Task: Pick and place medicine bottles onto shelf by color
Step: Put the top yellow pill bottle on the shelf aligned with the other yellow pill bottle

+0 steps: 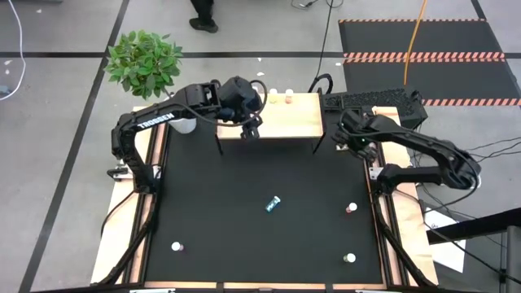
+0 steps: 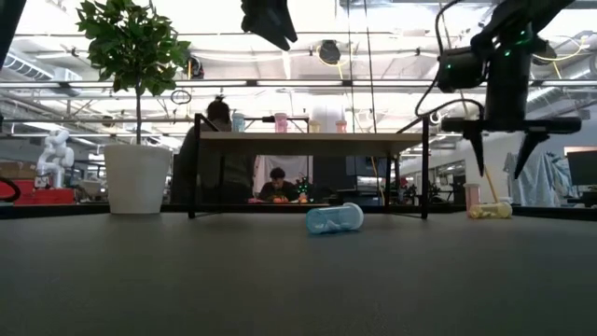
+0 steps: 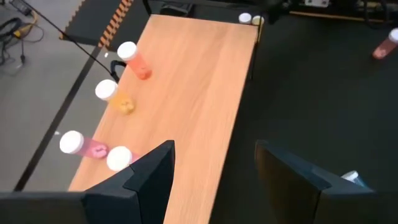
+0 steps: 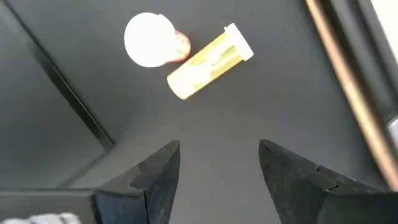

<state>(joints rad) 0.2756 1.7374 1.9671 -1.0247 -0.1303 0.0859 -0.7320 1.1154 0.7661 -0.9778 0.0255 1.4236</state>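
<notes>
High view, potted plant [image 1: 145, 60] beside shelf [image 1: 289, 120], keyboard [image 1: 374, 99] behind

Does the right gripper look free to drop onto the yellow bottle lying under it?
Probably yes. The right gripper hangs open above the mat, with the lying yellow bottle just ahead; only the upright pink bottle touching its side crowds the approach.

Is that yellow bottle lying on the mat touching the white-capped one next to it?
Cannot tell. In the right wrist view the yellow bottle lies right beside the pink bottle, with no clear gap or contact showing.
</notes>
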